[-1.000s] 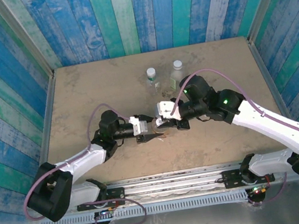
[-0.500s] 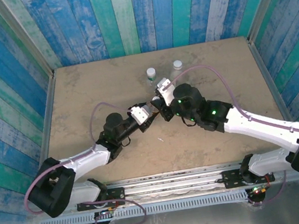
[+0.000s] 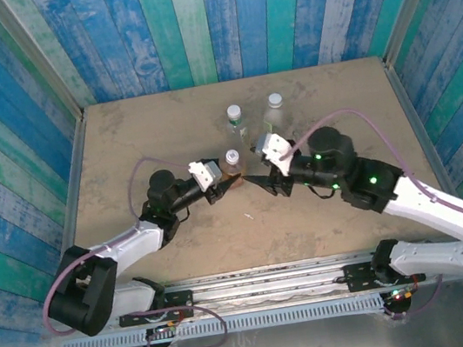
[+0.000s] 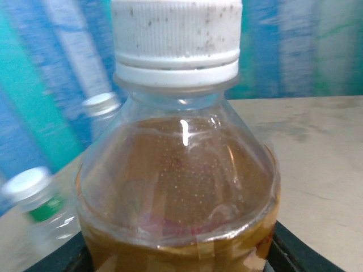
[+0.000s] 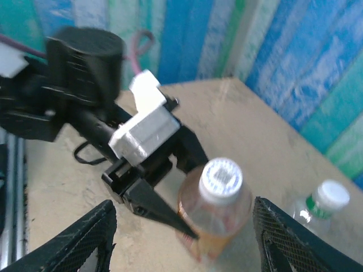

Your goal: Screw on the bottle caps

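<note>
**Amber bottle clamped on the left, cap sitting on its neck, right pincer spread**

The small plastic bottle of orange-amber liquid (image 3: 231,170) is held upright in the air above the middle of the sandy-brown tabletop (image 3: 137,135). The left gripper (image 3: 231,179) is pinching it low on the body, and the left wrist view shows dark finger edges hugging both bottom corners of the bottle. The white ribbed plastic screw cap (image 4: 176,34) is sitting on the neck and looks level. I can't tell whether it is fully tightened.

The right gripper (image 3: 260,185) is hanging just beside the bottle with its jaws spread wide, touching nothing. In its own wrist view the mesh-faced fingers (image 5: 85,238) are flanking the bottle with clear gaps either side.

The clear plastic bottle with the green label (image 3: 236,124) and the taller clear plastic bottle (image 3: 274,112) are standing capped farther back, apart from the action.

Handling, my read:
- **Bottle:** it is thin-walled and smooth, so it is likely to dent under a hard squeeze and spin in the jaws under torque. It is roughly two-thirds full, so the weight sits low. The best hold is low on the body, where the liquid backs the wall.
- **Cap:** it is light, stiff and small, and the ribbed skirt is giving bite. Take it from the sides across the ribs, not on the smooth ring below.
</note>
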Robot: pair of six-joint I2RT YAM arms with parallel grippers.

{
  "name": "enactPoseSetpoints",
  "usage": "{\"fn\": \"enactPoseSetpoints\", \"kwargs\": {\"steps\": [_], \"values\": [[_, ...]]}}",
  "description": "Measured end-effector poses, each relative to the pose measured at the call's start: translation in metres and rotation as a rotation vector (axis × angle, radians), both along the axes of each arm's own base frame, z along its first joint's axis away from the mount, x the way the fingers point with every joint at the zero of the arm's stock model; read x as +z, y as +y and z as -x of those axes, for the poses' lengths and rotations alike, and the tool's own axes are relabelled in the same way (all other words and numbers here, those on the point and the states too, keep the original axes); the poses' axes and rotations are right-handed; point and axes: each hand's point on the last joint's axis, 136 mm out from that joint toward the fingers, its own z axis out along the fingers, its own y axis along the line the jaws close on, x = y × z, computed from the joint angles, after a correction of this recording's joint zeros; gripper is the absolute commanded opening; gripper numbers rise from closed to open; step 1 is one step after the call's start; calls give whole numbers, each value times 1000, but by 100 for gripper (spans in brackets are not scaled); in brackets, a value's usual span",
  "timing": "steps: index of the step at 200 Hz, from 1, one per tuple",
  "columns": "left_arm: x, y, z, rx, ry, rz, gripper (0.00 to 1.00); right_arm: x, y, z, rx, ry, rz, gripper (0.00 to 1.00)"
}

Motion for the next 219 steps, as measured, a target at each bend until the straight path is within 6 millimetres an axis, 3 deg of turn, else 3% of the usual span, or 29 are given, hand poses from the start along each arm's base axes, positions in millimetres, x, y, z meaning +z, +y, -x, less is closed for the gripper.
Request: {"fn": "enactPoseSetpoints", "kwargs": {"steps": [29, 74, 142, 198, 219], "values": [[-3, -10, 33, -194, 0, -17, 54, 5, 2, 17, 128, -52, 32, 58], [-2, -12, 57, -325, -5, -23, 54, -22, 20, 23, 252, -7, 134, 50], [-1, -12, 65, -367, -23, -29, 54, -47, 33, 14, 290, 52, 202, 38], [1, -11, 63, -357, -26, -26, 54, -47, 33, 11, 286, 62, 199, 2], [5, -12, 57, -315, -22, -14, 54, -44, 33, 4, 238, 80, 179, 1]]}}
